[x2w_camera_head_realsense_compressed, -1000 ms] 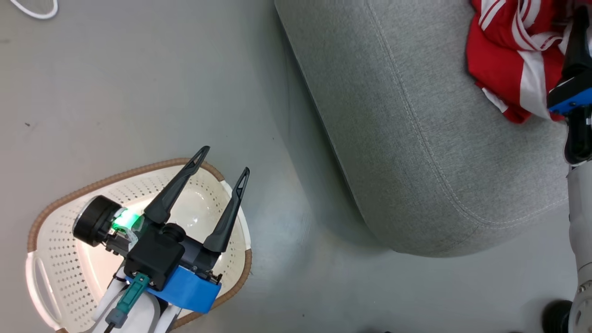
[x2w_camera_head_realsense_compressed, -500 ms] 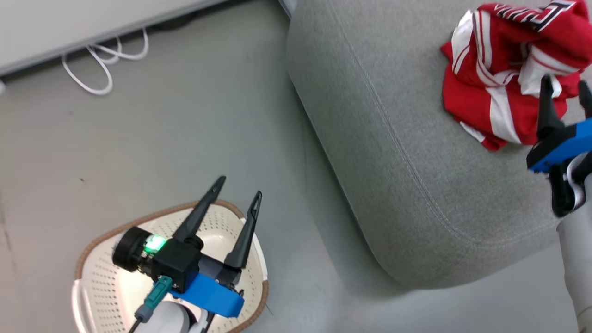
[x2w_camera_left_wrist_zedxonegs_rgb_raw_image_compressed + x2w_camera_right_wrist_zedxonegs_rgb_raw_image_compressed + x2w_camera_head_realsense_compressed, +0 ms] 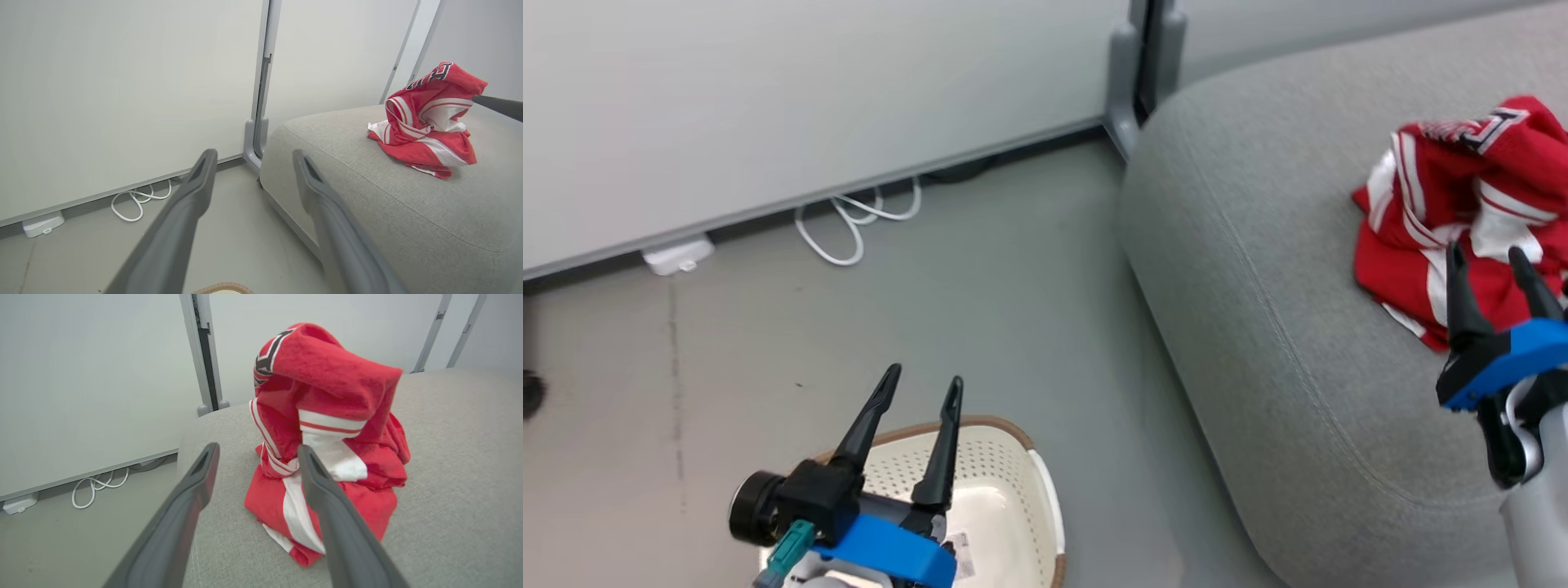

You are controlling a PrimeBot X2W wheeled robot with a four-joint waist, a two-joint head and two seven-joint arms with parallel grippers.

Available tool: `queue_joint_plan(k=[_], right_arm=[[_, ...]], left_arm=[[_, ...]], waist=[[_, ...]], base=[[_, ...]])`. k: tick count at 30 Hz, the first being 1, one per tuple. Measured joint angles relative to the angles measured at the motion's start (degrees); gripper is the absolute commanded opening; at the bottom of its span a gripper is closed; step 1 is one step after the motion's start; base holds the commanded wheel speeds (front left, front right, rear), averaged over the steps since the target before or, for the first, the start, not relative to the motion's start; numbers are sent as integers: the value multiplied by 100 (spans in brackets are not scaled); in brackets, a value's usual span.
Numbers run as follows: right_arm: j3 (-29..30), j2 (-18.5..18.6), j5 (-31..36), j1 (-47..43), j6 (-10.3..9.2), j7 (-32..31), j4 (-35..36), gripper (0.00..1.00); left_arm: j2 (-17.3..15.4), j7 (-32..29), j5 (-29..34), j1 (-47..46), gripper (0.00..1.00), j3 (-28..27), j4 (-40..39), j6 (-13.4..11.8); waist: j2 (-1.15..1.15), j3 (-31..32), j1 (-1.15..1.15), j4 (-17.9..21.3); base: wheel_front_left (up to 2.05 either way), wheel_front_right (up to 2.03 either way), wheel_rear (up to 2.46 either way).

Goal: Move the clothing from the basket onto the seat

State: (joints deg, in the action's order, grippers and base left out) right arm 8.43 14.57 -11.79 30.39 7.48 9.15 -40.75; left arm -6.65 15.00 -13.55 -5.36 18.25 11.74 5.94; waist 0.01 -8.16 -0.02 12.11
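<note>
clothing (image 3: 1454,204) sits in one crumpled red-and-white heap on top of the seat (image 3: 1258,343), toward its right side and well back from its rounded front edge. i cannot tell how many garments the heap holds.

nearest to me, the one basket (image 3: 1021,457) stands on the floor (image 3: 980,286) off the seat's left front corner, apart from it, with a strip of bare floor between them. my left gripper (image 3: 925,376) hangs above the basket's far rim with its two fingers spread and nothing between them, pointing toward the wall beyond the seat's left edge.

my right gripper (image 3: 1485,251) hovers over the seat, just on the near side of the heap. its two fingers are spread wide with nothing pinched, and the heap rises straight ahead of them. whether a fingertip touches the cloth i cannot tell.

around the heap the seat is bare grey fabric on its left and front, so nothing stands between the seat's edge and the cloth.

farther off, left of the seat, one looped white cable (image 3: 849,229) and one small white box (image 3: 676,255) lie on the floor at the foot of the pale wall panel (image 3: 768,106). one grey post (image 3: 1131,82) stands at the seat's far left corner.
</note>
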Motion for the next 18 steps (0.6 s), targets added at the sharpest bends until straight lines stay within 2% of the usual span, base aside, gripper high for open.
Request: queue_joint_plan(k=[6,13,18], right_arm=[[152,-140,-41,-981,0,-85,1148,100],[520,-680,268,-2147,0,-250,2471,100],[482,-968,498,-2628,0,-261,2977,100]], left_arm=[[98,1,81,232,100,-303,125,34],[174,0,164,417,100,-599,238,64],[203,1,197,487,100,-748,299,87]], waist=[[0,338,0,-450],[-1,641,0,-1009],[0,798,0,-1311]], base=[[0,0,0],[0,0,0],[0,0,0]])
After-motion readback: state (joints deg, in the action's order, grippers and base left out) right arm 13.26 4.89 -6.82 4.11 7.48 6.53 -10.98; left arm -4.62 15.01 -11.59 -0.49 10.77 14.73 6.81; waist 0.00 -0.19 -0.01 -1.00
